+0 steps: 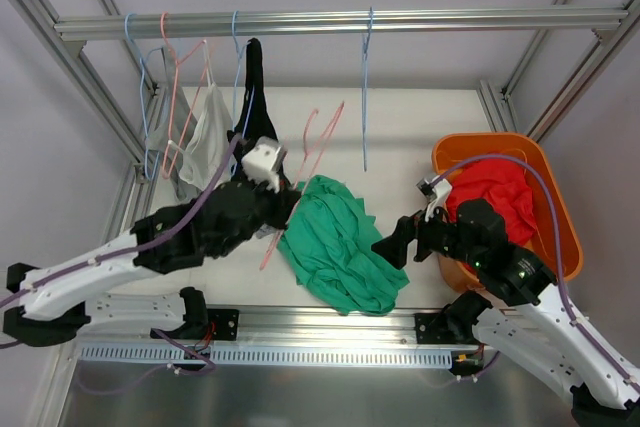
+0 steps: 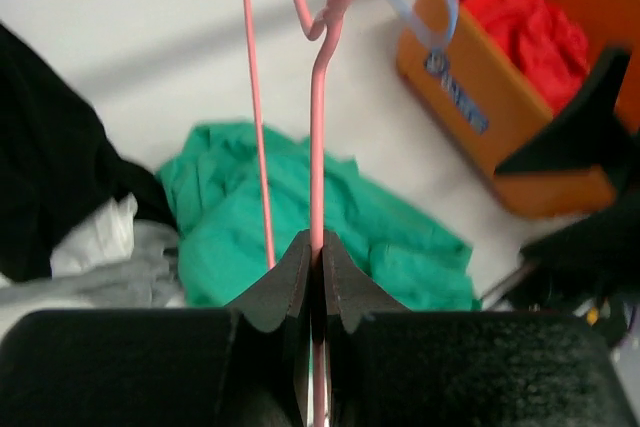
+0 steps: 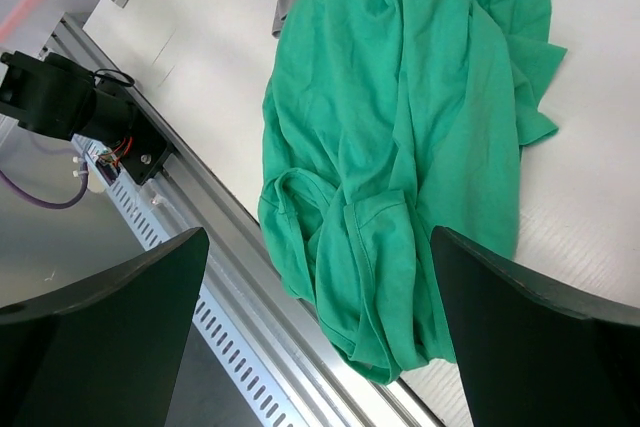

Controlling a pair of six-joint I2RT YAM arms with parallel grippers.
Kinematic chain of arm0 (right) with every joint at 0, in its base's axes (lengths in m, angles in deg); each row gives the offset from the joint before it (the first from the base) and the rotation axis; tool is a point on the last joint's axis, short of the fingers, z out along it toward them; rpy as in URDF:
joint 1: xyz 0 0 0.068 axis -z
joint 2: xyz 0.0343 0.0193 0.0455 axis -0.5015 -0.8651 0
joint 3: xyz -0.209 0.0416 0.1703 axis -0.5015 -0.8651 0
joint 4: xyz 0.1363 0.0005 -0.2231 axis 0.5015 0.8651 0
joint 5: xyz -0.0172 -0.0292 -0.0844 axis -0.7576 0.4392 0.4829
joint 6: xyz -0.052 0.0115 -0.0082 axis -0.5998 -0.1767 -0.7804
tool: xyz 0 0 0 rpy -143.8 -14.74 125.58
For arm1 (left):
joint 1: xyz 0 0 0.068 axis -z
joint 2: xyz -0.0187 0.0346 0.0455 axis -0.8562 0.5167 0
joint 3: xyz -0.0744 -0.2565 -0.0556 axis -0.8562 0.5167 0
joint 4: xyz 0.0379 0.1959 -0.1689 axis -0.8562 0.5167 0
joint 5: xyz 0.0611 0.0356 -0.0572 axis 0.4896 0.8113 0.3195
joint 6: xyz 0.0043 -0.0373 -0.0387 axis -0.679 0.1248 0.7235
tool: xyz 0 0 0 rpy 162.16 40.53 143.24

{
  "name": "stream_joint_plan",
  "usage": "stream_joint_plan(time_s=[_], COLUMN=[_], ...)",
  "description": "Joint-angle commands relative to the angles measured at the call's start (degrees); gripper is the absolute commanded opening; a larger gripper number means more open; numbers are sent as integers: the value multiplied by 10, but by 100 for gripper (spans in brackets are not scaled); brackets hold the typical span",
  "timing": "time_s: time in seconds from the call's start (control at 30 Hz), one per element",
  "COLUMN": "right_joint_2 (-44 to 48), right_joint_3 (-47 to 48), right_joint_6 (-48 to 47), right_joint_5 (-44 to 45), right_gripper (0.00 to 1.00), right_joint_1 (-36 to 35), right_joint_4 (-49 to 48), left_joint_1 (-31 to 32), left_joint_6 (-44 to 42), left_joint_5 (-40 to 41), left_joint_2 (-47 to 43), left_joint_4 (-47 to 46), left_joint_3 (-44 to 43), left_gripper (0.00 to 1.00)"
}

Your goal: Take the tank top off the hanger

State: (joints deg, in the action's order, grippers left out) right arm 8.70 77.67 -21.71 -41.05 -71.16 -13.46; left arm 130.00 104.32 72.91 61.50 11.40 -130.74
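The left claw [image 2: 313, 247] is pressed together on the wire of the pink hanger [image 2: 318, 117], holding it slanted above the worktop [image 1: 420, 127]. The green tank top [image 1: 335, 242] lies crumpled on the worktop, off the hanger. The right claw [image 3: 318, 237] hangs spread wide over it, gripping nothing.

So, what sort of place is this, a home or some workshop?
Probably a robotics lab test cell: an aluminium frame rail hung with hangers, two robot arms bolted at the table edge, and an orange bin of clothes.
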Motion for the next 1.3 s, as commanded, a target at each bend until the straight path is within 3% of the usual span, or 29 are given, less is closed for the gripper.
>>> stream_joint_plan(time_s=[0.0, 0.07, 0.13, 0.5, 0.77, 0.97, 1.0, 1.07, 1.1, 1.13, 1.17, 1.23, 1.27], right_joint_2=[-1, -2, 3, -1, -18, -57, -66, -100, -111, -135, -146, -175, -185], right_joint_3=[28, 33, 35, 36, 12, -6, -9, -15, -19, -22, -27, -51, -62], right_joint_6=[-3, 0, 0, -6, -3, -15, -16, -19, -17, -15, -16, -17, -17], right_joint_5=[18, 16, 16, 17, 4, -5, 2, 31, 44, 77, 90, 121, 131], right_gripper=[100, 100, 99, 100, 99, 100, 100, 99, 100, 100, 99, 99, 100], right_joint_1=[0, 0, 0, 0, 0, 1, -1, -9, -15, -22, -42, -59, -72], right_joint_4=[-4, -4, -4, -12, -40, -63, -66, -82, -89, -98, -124, -162, -210], left_joint_1=[-40, -106, -120, -217, -259, -258, -258, -258, -258, -258, -258, -258, -257], left_joint_6=[-13, -10, -18, -29, -20, 7, 8, 15, 16, 16, 16, 11, 10], left_joint_5=[43, -26, -21, -80, -139, -161, -159, -148, -146, -143, -140, -131, -127], left_joint_2=[136, 217, 261, 442, 501, 472, 465, 443, 434, 416, 406, 371, 357], left_joint_4=[13, 35, 50, 66, 70, 71, 71, 70, 71, 70, 70, 71, 71], left_joint_3=[-179, -290, -370, -559, -584, -512, -492, -468, -462, -457, -450, -430, -420], left_gripper=[0, 0, 0, 0, 0, 0, 3, 23, 37, 60, 67, 99, 99])
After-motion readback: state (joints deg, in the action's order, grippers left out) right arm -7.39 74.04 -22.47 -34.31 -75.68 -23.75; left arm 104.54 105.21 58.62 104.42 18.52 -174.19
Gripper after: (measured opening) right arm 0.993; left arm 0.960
